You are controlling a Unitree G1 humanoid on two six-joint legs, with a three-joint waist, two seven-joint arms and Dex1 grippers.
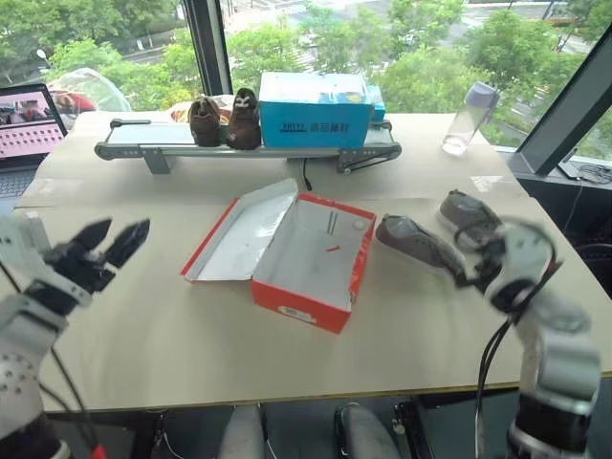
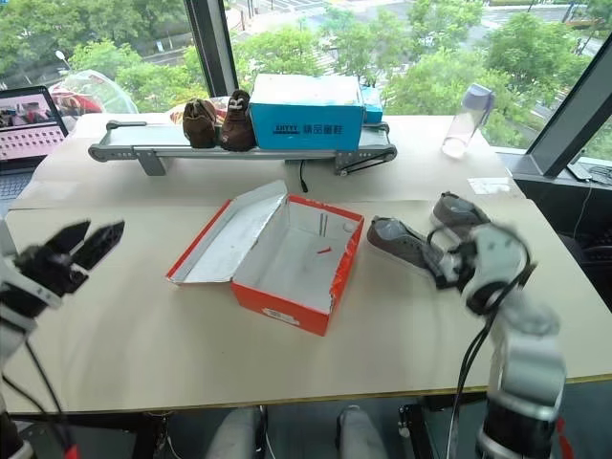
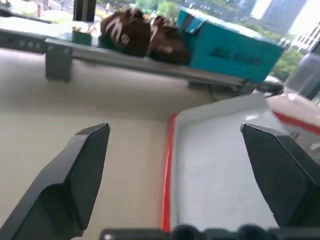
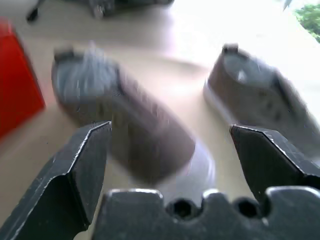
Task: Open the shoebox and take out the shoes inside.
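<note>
The shoebox (image 1: 296,251) lies open in the middle of the counter (image 1: 143,325), its inside empty. Both shoes (image 1: 421,241) rest on the counter just right of it. Left gripper (image 1: 107,244) and right gripper (image 4: 170,150) have fingers wide apart, holding nothing. The task looks unfinished; next, I think, to pick up the shoes

Both head views look forward and down from above the beige table (image 1: 143,325), sharing the open red-orange cardboard shoebox (image 1: 306,273) at frame centre. The left wrist view sits low and close, facing along the table past the box's white lid toward the grey shelf (image 3: 60,50). The right wrist view hovers nearest, facing two grey-taupe shoes (image 4: 130,125).
</note>
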